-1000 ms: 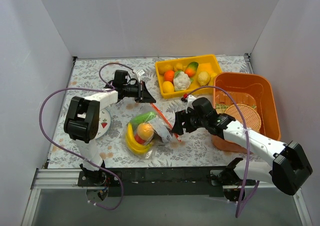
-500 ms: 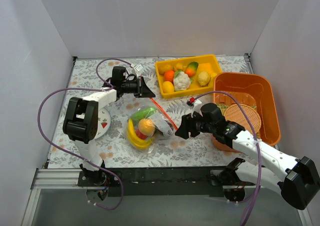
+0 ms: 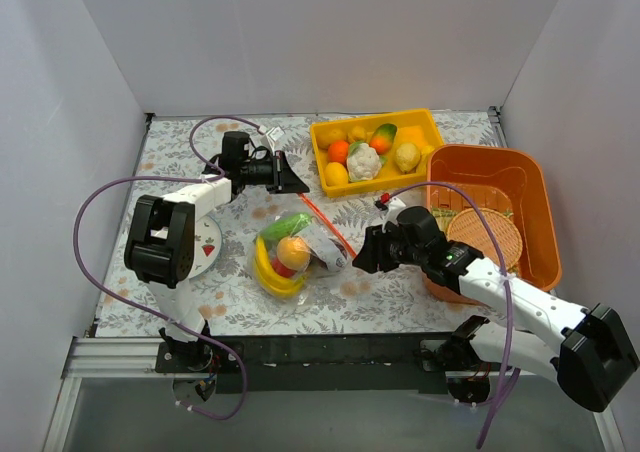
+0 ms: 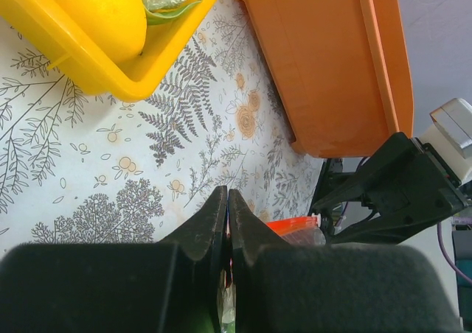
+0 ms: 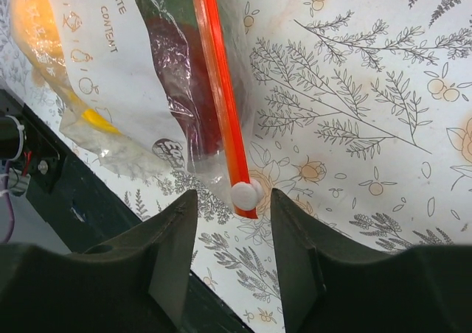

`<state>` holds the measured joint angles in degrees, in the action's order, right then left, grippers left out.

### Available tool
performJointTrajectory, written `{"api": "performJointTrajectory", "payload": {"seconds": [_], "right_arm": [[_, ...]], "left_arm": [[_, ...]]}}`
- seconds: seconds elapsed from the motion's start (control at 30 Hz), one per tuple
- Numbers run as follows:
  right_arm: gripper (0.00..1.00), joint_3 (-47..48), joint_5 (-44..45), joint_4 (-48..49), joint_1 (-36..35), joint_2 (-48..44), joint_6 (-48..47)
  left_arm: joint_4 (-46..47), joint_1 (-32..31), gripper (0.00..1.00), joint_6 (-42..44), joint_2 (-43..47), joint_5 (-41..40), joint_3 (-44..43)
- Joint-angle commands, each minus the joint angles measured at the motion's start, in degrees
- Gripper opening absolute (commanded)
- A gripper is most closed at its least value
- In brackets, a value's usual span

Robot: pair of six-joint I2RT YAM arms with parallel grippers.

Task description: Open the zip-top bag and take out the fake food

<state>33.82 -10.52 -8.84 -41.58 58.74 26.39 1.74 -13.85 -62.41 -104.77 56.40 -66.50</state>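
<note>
The zip-top bag (image 3: 300, 257) lies mid-table, its red-orange zip strip (image 3: 328, 227) running diagonally. Inside it is fake food: a yellow banana bunch (image 3: 268, 279), an orange round fruit (image 3: 292, 252), a green piece (image 3: 285, 230) and dark red fruit (image 5: 193, 90). My left gripper (image 3: 297, 184) is shut at the strip's far end; a red sliver and clear plastic show between its fingertips in the left wrist view (image 4: 227, 193). My right gripper (image 3: 362, 254) is open at the strip's near end. In the right wrist view (image 5: 234, 193) the strip's white slider (image 5: 245, 194) sits between the fingertips, untouched.
A yellow tray (image 3: 432, 130) of other toy produce stands at the back. An orange tub (image 3: 540, 197) with a woven basket (image 3: 485, 234) inside stands at the right. A white plate (image 3: 208, 244) lies by the left arm. The table's black front rail runs close below the bag.
My right gripper stayed close to the strip's near end. My left gripper shifted slightly up and toward the back, pulling the strip with it.
</note>
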Motion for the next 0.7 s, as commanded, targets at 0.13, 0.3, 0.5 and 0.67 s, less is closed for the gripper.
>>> {"api": "performJointTrajectory", "payload": {"seconds": [0.13, 0.3, 0.5, 0.67], "right_arm": [[0.45, 0.1, -0.99, 4.8, 0.27, 2.34, 1.82], [0.46, 0.19, 1.03, 4.71, 0.27, 2.17, 1.47], [0.47, 0.19, 0.68, 5.06, 0.45, 3.92, 1.21], [0.54, -0.34, -0.72, 6.37, 2.73, 4.01, 1.12]], "left_arm": [[1.16, 0.66, 0.0, 0.19, 4.31, -0.5, -2.67], [1.16, 0.75, 0.0, 0.01, 4.22, -0.41, -2.85], [1.25, 0.84, 0.0, 0.1, 4.31, 0.02, -2.93], [1.51, 0.84, 0.0, 0.27, 4.4, 0.37, -3.2]]}}
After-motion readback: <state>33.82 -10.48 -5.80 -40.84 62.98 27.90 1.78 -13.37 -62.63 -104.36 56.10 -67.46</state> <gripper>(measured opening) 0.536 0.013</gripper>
